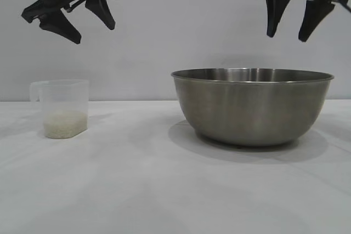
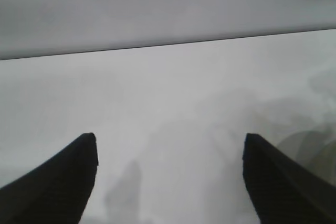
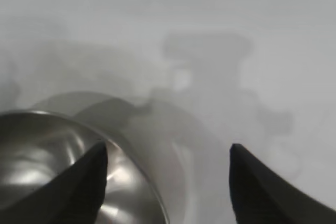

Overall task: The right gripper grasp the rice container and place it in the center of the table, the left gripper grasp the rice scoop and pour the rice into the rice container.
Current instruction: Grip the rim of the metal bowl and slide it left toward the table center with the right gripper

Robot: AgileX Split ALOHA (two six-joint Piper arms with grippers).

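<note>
Bare white desk (image 1: 137, 190) in front, nothing done yet: rice container (image 1: 252, 108) sits right of centre, ungrasped, rice scoop (image 1: 61, 108) with rice (image 1: 66, 124) stands far left. Right gripper (image 1: 299, 20) hangs open above the container's right rim; left gripper (image 1: 90, 23) open, high over the scoop. Plenty of clear room between scoop and container; both grasps and the pour remain.

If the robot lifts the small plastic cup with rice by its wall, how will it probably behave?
The rice scoop looks like thin frosted plastic, so its wall may flex under a squeeze. Only a shallow layer of rice fills it, so it is probably light and could slide on the smooth table if nudged. It has no lid, so tilting could spill grains.
</note>
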